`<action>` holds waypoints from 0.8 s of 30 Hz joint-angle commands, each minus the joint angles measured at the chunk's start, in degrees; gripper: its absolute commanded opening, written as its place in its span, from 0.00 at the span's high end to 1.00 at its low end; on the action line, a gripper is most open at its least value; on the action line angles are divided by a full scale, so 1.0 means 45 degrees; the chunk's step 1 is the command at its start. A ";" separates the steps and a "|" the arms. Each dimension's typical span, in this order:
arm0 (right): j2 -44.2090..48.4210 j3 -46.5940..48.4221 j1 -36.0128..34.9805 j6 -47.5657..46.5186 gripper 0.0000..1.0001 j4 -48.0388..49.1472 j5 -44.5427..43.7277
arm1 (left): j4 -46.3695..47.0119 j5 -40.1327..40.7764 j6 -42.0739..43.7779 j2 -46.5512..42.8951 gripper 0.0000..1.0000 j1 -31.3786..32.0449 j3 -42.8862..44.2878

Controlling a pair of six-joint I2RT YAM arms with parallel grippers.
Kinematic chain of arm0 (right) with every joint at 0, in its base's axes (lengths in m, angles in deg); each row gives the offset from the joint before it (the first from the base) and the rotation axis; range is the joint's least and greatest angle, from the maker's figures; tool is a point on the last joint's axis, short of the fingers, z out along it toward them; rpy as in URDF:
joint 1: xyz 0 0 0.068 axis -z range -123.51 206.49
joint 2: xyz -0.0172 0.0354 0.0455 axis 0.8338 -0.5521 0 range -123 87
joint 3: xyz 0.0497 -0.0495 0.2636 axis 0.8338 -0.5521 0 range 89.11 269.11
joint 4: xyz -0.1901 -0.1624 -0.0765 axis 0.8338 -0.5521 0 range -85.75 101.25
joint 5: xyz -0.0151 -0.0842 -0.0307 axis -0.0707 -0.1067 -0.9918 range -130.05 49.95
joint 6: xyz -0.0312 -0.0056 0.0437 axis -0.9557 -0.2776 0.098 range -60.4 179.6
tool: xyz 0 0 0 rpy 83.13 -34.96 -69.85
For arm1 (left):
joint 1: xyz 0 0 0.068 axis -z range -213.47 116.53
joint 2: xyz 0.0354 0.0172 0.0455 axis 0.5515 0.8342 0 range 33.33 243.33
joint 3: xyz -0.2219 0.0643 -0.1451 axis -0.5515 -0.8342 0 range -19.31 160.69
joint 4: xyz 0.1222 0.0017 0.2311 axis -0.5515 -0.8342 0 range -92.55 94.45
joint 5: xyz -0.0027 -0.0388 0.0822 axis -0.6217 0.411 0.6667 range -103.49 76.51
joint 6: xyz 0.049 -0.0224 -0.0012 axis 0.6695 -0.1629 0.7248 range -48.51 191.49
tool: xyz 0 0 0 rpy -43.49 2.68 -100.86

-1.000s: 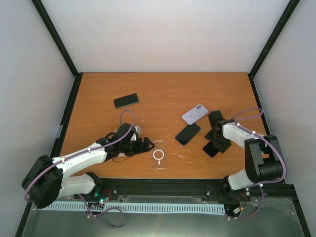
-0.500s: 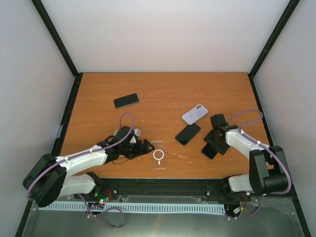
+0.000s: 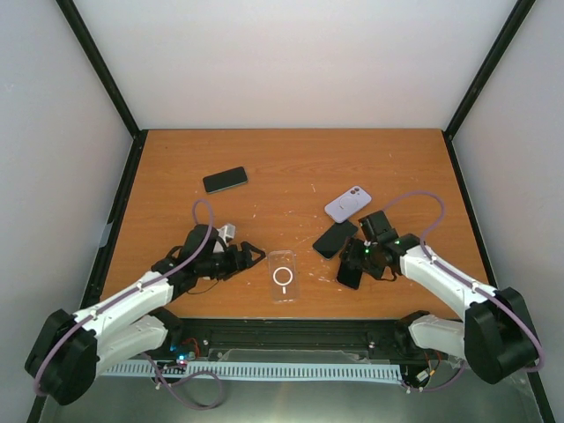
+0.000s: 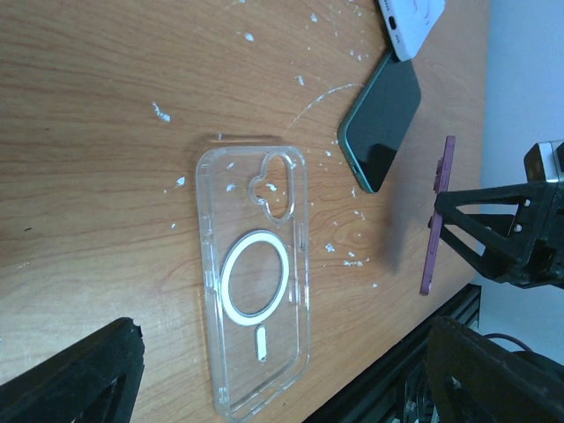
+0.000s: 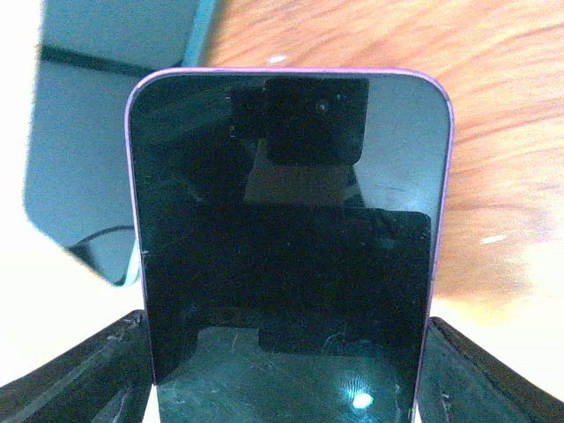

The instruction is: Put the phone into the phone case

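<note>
A clear phone case (image 3: 283,276) with a white ring lies flat on the wooden table near the front edge; it also shows in the left wrist view (image 4: 256,282). My right gripper (image 3: 363,259) is shut on a purple-edged phone (image 3: 351,272) with a dark screen, held off the table to the right of the case. The phone fills the right wrist view (image 5: 289,238) between the two fingers and shows edge-on in the left wrist view (image 4: 436,216). My left gripper (image 3: 249,257) is open and empty, just left of the case.
A dark green phone (image 3: 335,238) lies right of the case, also in the left wrist view (image 4: 383,119). A lavender phone (image 3: 347,204) lies behind it. A black phone (image 3: 225,180) lies at the back left. The table's front edge runs just below the case.
My right gripper has carried the purple phone leftward, toward the case. My left gripper has barely moved.
</note>
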State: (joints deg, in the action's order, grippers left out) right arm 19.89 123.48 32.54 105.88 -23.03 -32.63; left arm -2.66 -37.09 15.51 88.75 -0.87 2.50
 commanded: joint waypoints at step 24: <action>-0.4413 0.3482 -0.6307 0.0263 0.39 0.5077 0.1681 | -0.4149 0.2535 0.0241 -0.3156 0.01 -0.0177 0.1036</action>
State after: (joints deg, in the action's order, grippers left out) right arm 3.45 134.76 6.69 107.26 -4.08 -25.86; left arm -18.58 -29.04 15.99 75.68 -1.33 5.51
